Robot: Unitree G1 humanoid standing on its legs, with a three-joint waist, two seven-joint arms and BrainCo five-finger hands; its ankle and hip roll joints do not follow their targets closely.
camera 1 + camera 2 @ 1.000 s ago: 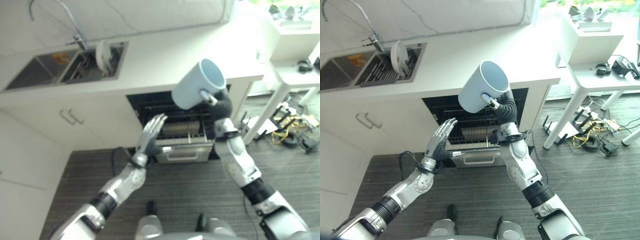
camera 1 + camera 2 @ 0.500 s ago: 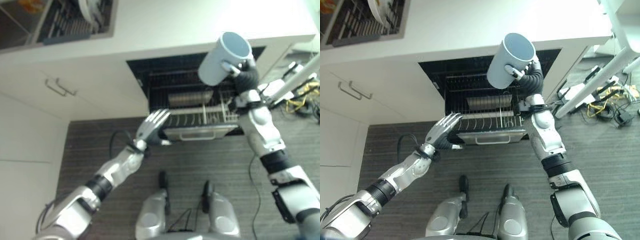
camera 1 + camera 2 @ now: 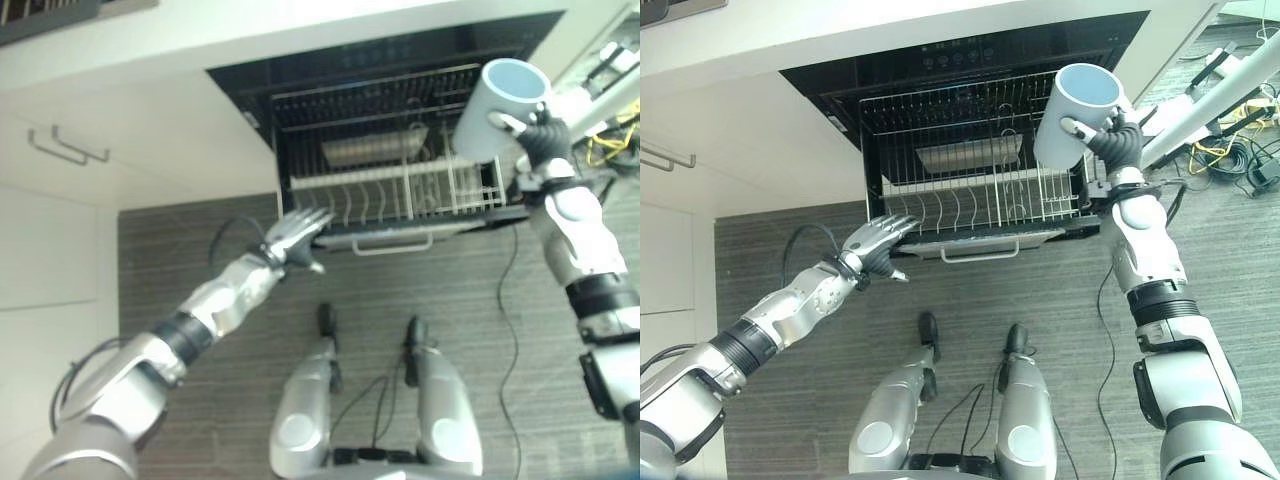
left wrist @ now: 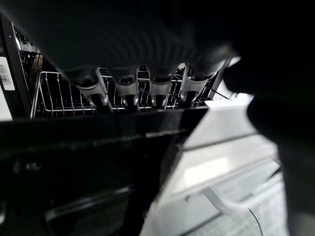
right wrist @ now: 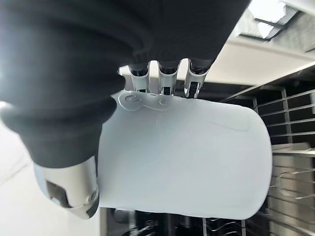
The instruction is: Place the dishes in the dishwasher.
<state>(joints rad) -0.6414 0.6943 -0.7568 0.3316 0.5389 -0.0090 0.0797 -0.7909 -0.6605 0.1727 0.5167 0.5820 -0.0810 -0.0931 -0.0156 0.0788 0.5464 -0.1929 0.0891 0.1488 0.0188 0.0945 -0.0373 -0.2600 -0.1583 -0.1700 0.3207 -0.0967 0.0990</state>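
The mug (image 5: 187,157) hides the right hand (image 5: 69,162) fingertips; the dishwasher (image 3: 970,60) interior's back is too dark.

white cabinet handle (image 3: 67,146), striped grey floor (image 3: 1060,290), tangled cables (image 3: 1240,160)

Home kitchen, white worktop (image 3: 840,25) at 12 o'clock, built-in dishwasher (image 3: 970,60) open beneath it, wire rack (image 3: 970,170) pulled out, white cabinet (image 3: 60,190) at 10 o'clock, grey floor (image 3: 1060,300)

There is one big light blue mug (image 3: 1077,112). There is one open black dishwasher (image 3: 970,60) and one pulled-out wire rack (image 3: 970,195) with one shiny metal tray (image 3: 968,155).
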